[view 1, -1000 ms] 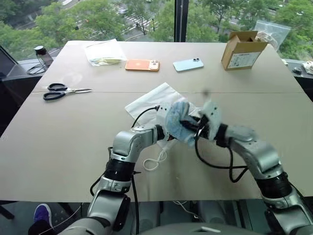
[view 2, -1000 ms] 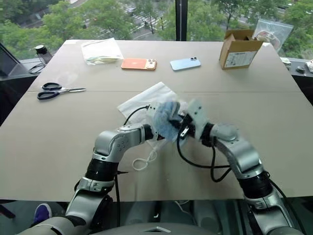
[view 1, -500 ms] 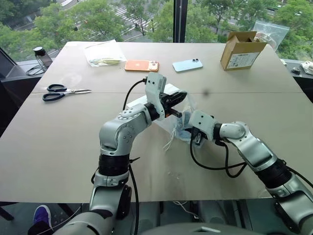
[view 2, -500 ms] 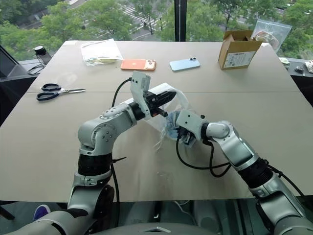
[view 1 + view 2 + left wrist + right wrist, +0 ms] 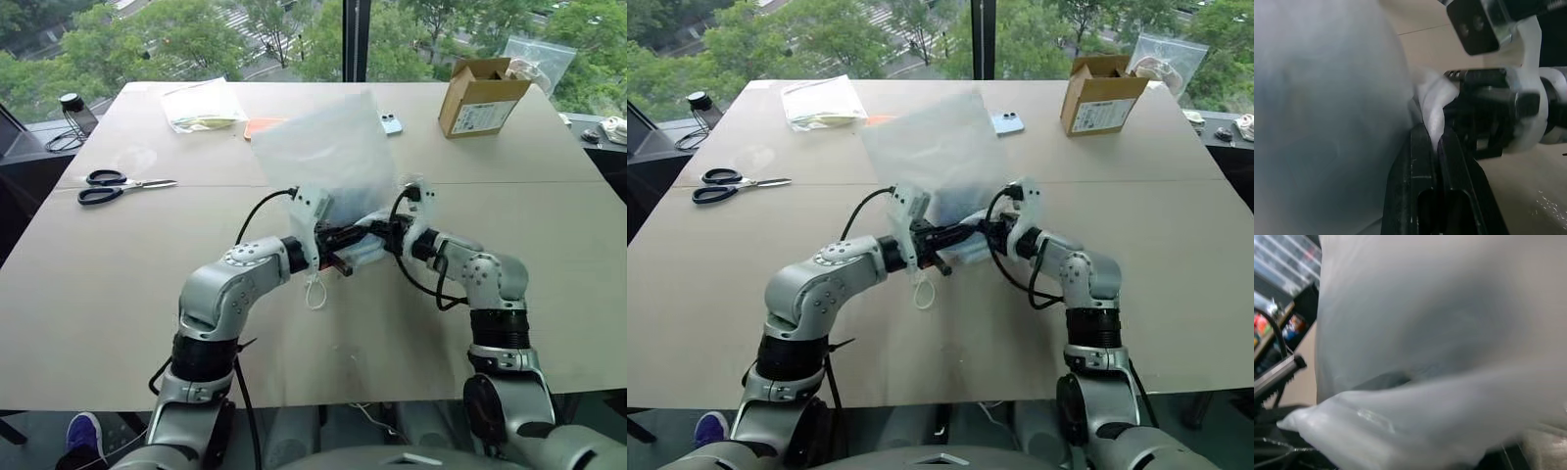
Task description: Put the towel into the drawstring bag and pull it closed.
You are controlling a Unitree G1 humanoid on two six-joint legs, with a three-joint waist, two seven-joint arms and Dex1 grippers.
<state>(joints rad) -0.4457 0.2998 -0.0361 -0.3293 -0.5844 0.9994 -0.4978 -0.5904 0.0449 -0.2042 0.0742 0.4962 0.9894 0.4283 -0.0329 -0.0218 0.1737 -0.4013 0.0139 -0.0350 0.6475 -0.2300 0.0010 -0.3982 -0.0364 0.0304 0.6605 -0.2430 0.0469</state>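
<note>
Billowing up between the two grippers, the drawstring bag (image 5: 328, 147) stands lifted off the bench (image 5: 118, 294), a pale blue mass, the towel (image 5: 364, 257), showing at its lower end. The left gripper (image 5: 1436, 142) has its jaws pinched tight on the bag's white fabric; the right gripper (image 5: 387, 235) meets the same edge, jaws nearly closed, what it holds hidden. A cord loop (image 5: 314, 292) dangles. Scissors (image 5: 122, 184) lie toward the left edge, a cardboard box (image 5: 482, 96) near the far right corner, a clear pouch (image 5: 204, 104) far left; the bag hides most of an orange phone (image 5: 260, 124).

Drawstring bag (image 5: 328, 147) thin semi-sheer white cloth; table (image 5: 118, 284) matt tan; box (image 5: 482, 96) brown cardboard; fingers (image 5: 1427, 176) black plastic.
</note>
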